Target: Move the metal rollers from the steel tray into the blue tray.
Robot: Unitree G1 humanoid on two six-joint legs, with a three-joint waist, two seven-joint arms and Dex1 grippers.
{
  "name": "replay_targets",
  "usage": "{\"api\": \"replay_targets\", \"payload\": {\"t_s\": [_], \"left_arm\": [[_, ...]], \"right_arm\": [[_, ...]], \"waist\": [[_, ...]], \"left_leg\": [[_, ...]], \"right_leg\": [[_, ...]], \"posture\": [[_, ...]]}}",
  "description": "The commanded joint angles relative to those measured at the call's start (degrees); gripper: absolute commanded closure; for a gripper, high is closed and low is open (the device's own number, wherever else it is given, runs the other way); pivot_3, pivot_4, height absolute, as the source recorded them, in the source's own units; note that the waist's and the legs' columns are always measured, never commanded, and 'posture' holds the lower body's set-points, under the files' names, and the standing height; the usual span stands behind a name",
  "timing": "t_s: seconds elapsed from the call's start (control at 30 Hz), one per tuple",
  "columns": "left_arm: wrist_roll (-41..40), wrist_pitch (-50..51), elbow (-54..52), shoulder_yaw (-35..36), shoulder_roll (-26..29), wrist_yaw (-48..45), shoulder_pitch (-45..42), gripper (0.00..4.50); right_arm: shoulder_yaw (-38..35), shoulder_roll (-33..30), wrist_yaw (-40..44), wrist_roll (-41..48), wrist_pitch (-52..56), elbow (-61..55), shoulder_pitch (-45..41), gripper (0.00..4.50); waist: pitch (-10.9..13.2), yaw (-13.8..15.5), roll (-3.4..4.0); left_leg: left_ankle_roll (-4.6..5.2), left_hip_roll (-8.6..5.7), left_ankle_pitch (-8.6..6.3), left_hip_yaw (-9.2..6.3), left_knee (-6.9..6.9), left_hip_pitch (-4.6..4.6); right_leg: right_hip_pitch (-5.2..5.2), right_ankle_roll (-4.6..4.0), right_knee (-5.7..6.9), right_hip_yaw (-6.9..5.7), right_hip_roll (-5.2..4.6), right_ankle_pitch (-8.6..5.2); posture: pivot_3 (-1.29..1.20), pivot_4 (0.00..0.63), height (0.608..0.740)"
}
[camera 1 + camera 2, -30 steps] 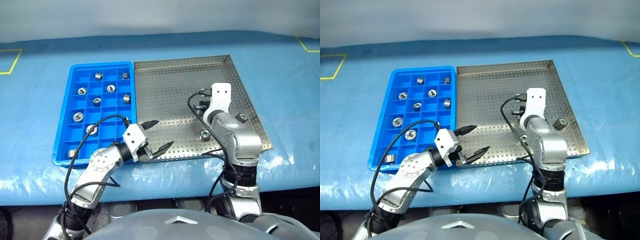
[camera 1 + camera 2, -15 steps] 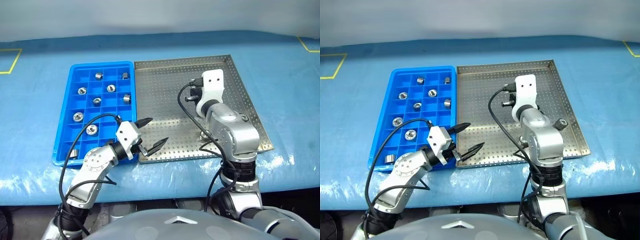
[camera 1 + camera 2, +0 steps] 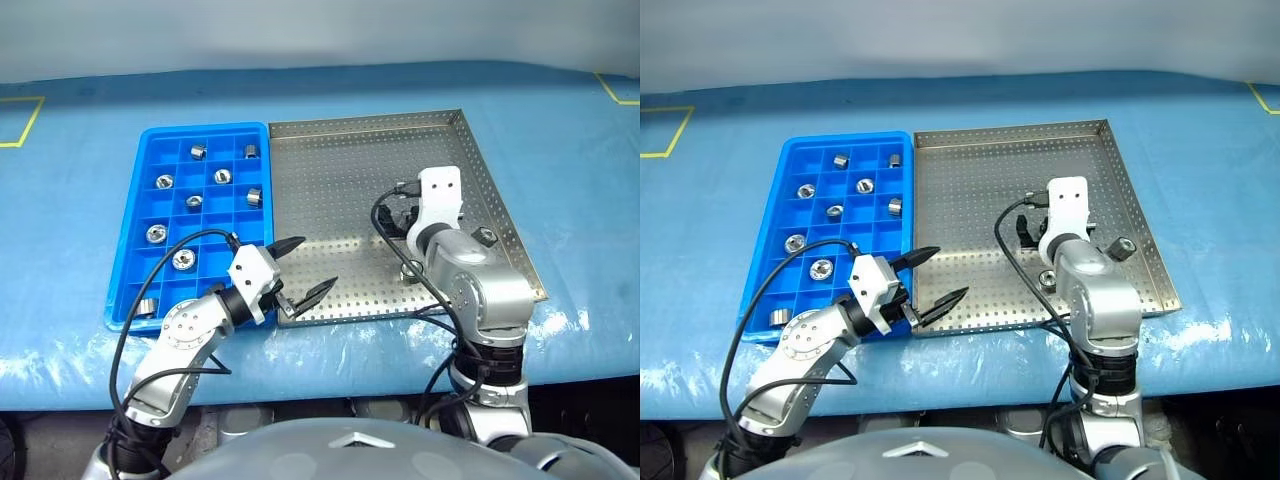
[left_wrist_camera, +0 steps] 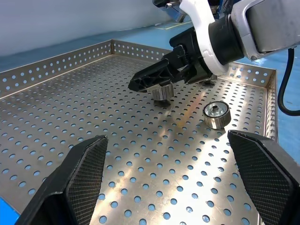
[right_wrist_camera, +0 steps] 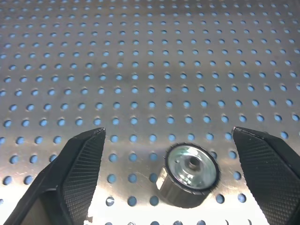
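The steel tray (image 3: 330,190) lies in the middle of the table, with the blue tray (image 3: 200,130) against its left side. Several metal rollers (image 3: 165,182) sit in the blue tray's compartments. On the steel tray, one roller (image 3: 484,237) lies by the right rim and another (image 3: 410,268) lies nearer the front. A third roller (image 5: 187,174) rests flat on the perforated floor between the fingers of my open right gripper (image 5: 166,136), untouched. My left gripper (image 3: 317,262) hovers open and empty over the steel tray's front left corner.
A blue cloth (image 3: 560,150) covers the table, with yellow tape marks at the far left (image 3: 20,125) and far right (image 3: 615,85). The table's front edge runs just below both trays. Black cables loop from both wrists.
My right gripper swung toward the far side of the steel tray, then came back, and its jaws have opened. The left gripper has stayed about where it was.
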Motion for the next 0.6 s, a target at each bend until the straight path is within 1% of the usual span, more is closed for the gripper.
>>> {"api": "replay_targets", "payload": {"t_s": [0.03, 0.2, 0.43, 0.47, 0.53, 0.6], "left_arm": [[-0.30, -0.11, -2.86, -0.77, 0.60, -0.66, -0.35, 0.00], [0.97, -0.71, -2.62, -1.38, 1.70, -1.25, -0.73, 0.00], [1.63, -0.89, -2.66, -1.92, 1.74, -0.68, -0.86, 0.00], [1.70, -0.79, -2.77, -2.00, 1.66, -0.48, -0.91, 0.00], [2.09, -0.58, -3.06, -2.17, 1.35, 0.26, -0.99, 0.00], [2.29, -0.17, -3.46, -2.34, 0.95, 1.04, -1.07, 0.00]], "right_arm": [[-1.64, 1.20, -1.67, -0.71, -0.02, -1.85, 0.32, 0.04], [-2.12, 3.16, -0.68, 0.46, 0.16, 0.73, 1.53, 0.04], [-0.82, 4.42, -0.64, -0.18, -4.36, 5.18, 2.30, 0.04], [-1.00, 4.62, -0.92, -0.32, -5.18, 5.66, 2.21, 0.43], [-0.86, 4.46, -0.89, -0.57, -6.37, 6.16, 1.92, 0.90], [-0.45, 4.13, -0.63, -0.68, -6.92, 6.31, 1.63, 1.57]], "waist": [[0.00, -0.09, 0.00], [0.00, -0.08, 0.00], [0.00, -0.12, 0.00], [0.00, -0.14, -0.01], [0.01, -0.28, -0.02], [0.01, -0.43, -0.02]], "left_leg": [[0.00, 0.00, 0.00, 0.00, 0.00, 0.00], [0.00, 0.00, 0.00, 0.01, -0.04, 0.00], [0.00, 0.01, 0.00, 0.03, -0.05, 0.00], [0.00, 0.01, 0.00, 0.03, -0.05, 0.00], [0.00, 0.01, 0.00, 0.06, -0.03, 0.01], [0.00, 0.01, 0.00, 0.08, 0.00, 0.02]], "right_leg": [[0.00, 0.00, 0.00, 0.00, 0.00, 0.00], [-0.02, 0.00, -0.01, 0.01, 0.00, 0.00], [-0.04, -0.01, 0.00, 0.04, 0.00, 0.00], [-0.04, -0.01, 0.00, 0.04, 0.00, 0.00], [-0.03, 0.00, 0.00, 0.06, 0.00, 0.00], [-0.03, 0.00, 0.01, 0.09, 0.01, 0.00]], "posture": [[-0.01, 0.150, 0.740], [-0.01, 0.150, 0.740], [0.00, 0.150, 0.740], [0.00, 0.150, 0.740], [0.00, 0.150, 0.740], [0.01, 0.150, 0.740]]}}
